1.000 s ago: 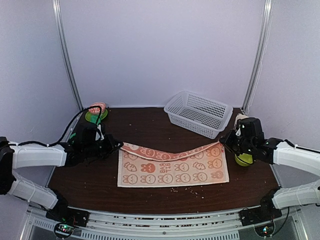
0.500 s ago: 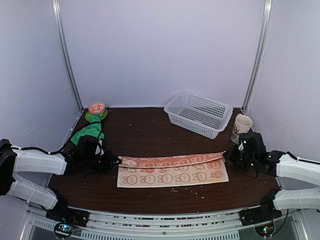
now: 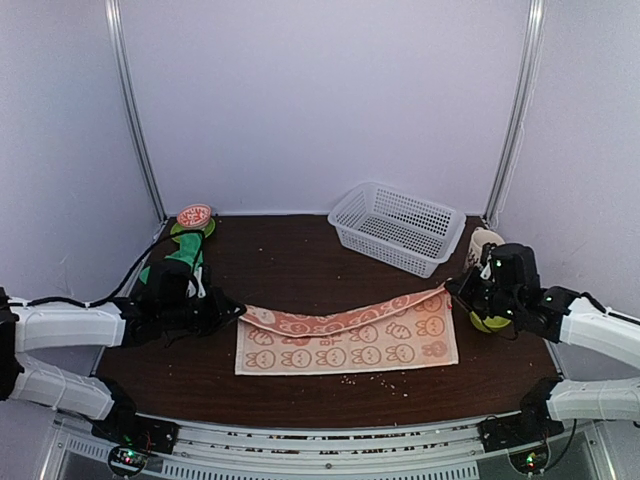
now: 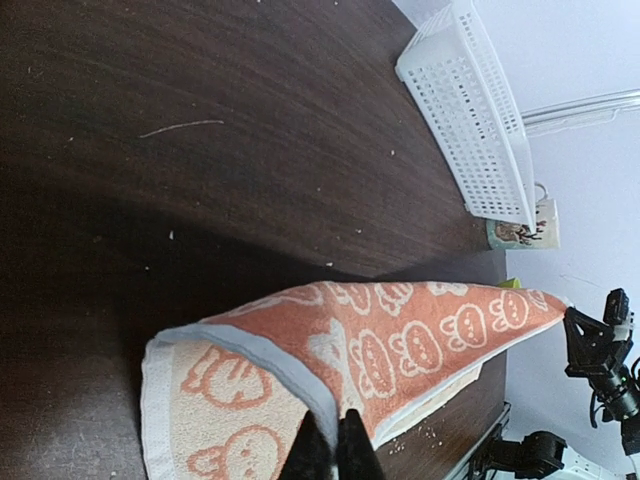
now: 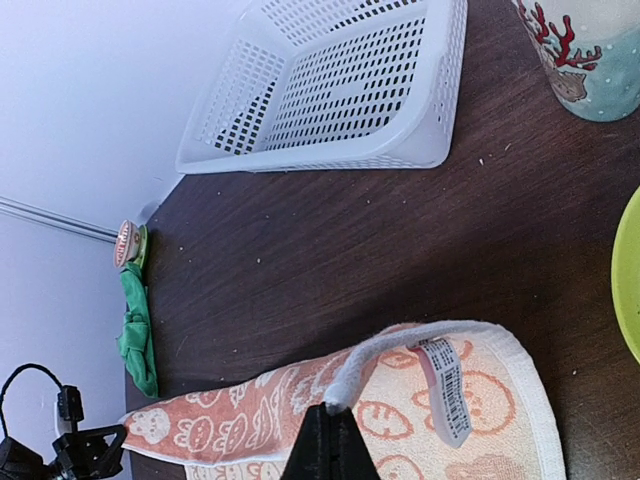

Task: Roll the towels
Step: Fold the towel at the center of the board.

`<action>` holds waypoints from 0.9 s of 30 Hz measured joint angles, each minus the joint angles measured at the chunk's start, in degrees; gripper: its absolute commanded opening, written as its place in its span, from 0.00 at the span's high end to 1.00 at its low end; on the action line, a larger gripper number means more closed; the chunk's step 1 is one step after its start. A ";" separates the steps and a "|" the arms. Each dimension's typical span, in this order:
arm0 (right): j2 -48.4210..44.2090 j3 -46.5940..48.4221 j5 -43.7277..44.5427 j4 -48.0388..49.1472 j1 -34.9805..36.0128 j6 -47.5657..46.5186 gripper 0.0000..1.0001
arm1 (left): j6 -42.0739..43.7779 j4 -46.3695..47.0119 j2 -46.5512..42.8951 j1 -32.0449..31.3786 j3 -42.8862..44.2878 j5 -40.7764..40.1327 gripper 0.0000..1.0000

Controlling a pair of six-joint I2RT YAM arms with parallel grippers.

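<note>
1. Left claw (image 3: 238, 308) clamped on bunny towel (image 3: 345, 350), far-left corner; right claw (image 3: 452, 291) clamped on far-right corner.
2. Towel on desk (image 3: 300, 262) in front of basket (image 3: 395, 228), long axis left-right between claws, far edge lifted and sagging.
3. Green towel (image 3: 186, 250) well left of basket, nearer left claw.

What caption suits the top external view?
Left gripper and right gripper hold up the far edge of the bunny towel.

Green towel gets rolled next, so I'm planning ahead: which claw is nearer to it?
Left. The left claw, shut on the bunny towel at its left corner, sits close by the green towel. The right claw pinches the opposite corner, far across the table.
</note>
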 measured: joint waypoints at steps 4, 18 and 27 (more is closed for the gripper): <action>-3.80 -3.08 -0.26 0.11 0.00 0.00 1.00 | 0.04 -0.63 -2.19 -0.94 -0.35 -0.31 1.00; -11.10 -15.34 -0.37 -4.17 0.24 0.94 1.00 | -0.83 1.68 -0.55 -2.38 -8.83 0.72 1.00; -12.90 -16.59 -0.85 -4.63 0.26 1.07 1.00 | -0.83 2.45 -3.15 -2.56 -10.36 0.70 1.00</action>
